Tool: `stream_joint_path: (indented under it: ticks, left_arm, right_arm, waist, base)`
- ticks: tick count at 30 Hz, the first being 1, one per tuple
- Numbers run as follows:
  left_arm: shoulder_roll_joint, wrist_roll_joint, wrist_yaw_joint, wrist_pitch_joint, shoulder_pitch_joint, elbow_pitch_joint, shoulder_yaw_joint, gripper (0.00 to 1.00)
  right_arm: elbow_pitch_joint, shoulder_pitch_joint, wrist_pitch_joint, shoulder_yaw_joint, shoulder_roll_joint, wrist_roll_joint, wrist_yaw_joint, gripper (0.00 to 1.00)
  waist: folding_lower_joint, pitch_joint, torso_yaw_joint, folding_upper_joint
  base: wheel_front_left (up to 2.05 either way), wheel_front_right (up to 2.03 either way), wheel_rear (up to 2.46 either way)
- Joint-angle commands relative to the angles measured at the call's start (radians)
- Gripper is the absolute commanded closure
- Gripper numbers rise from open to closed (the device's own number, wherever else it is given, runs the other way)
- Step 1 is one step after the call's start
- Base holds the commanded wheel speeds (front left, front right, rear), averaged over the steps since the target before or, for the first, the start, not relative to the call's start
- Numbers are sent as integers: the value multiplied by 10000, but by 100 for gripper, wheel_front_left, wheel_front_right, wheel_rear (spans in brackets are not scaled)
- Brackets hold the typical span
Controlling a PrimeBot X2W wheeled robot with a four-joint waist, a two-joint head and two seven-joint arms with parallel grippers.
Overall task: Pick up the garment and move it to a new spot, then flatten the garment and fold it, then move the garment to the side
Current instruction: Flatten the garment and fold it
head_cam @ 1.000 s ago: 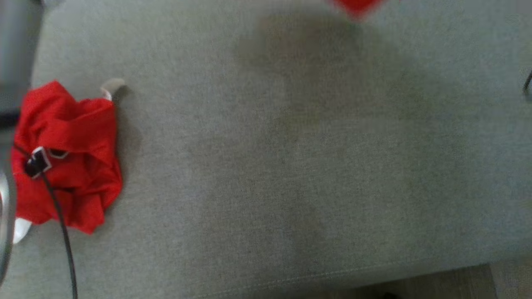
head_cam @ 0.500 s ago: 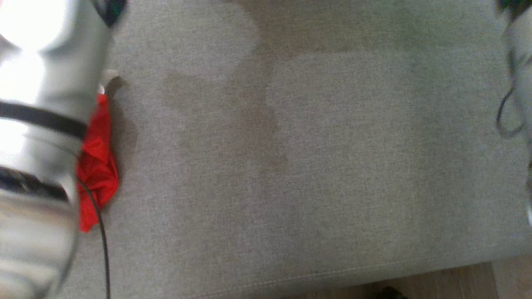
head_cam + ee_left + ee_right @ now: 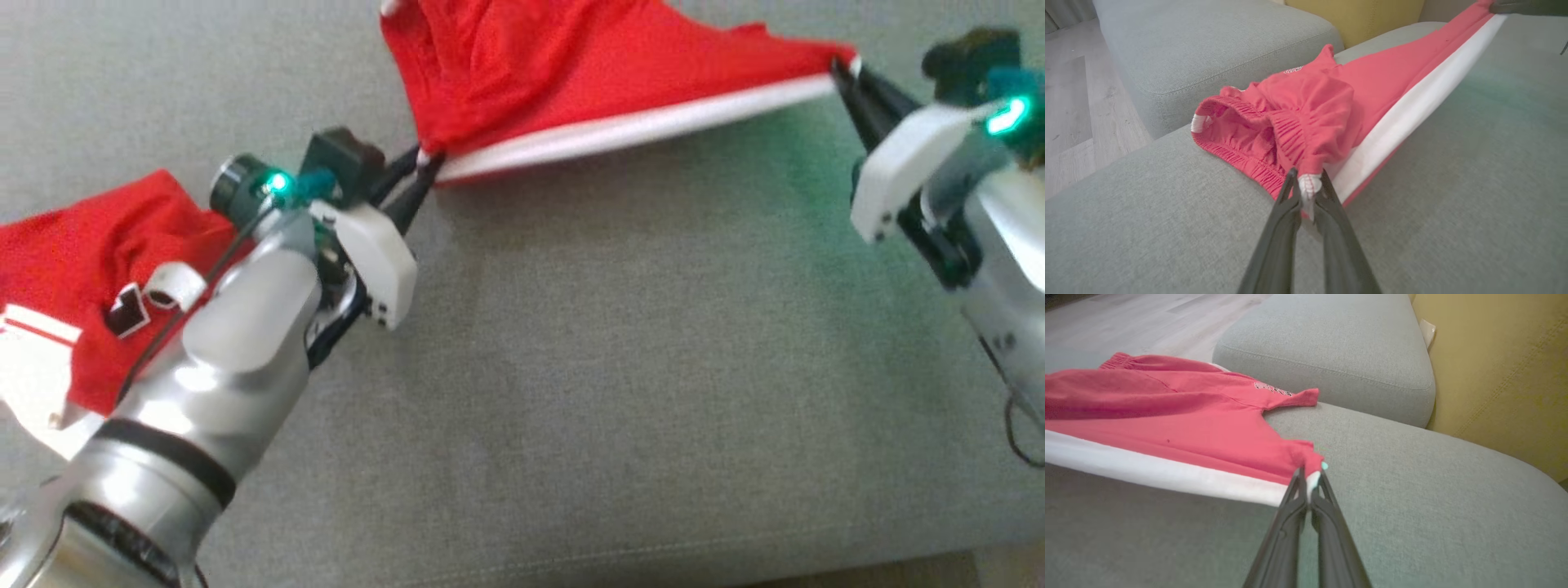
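Shorts (image 3: 571,65) are being pinched by L gripper (image 3: 423,167) at the waistband (image 3: 1237,159) end, fingers nearly together w/ cloth btwn. Hem corner is being pinched the same way by R gripper (image 3: 841,72). Shorts are being held stretched over the cushion (image 3: 612,367), long axis left-right across head view, white stripe (image 3: 637,126) on the near edge.
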Motion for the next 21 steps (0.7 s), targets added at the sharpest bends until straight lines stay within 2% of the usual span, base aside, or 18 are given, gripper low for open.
stream_joint_path:
  ticks: [1, 8, 15, 21]
  left_arm:
    - [542, -111, 17, -110, -87, -234, 121, 100]
    - [845, -366, 16, -119, 808, -791, -297, 100]
    - [1060, -432, 93, -120, 1688, -1456, -280, 100]
    - [1329, -574, 300, -108, 2755, -2305, -406, 100]
  right_arm:
    - [-387, 254, 123, 218, -581, 333, -13, 100]
    - [-1439, 1292, 769, 1208, -1790, 1565, -13, 100]
    - [-2232, 2198, 1263, 1671, -2581, 2309, -13, 100]
    - [-3026, 3241, 1507, 1683, -3287, 2857, -13, 100]
  waist:
    - [1, -364, 67, -1]
    - [1, -1213, 77, -1]
    - [1, -1888, -2, -1]
    - [1, -2518, -21, -1]
  base:
    - [0, 0, 0]
    - [0, 0, 0]
    - [0, 0, 0]
    - [0, 0, 0]
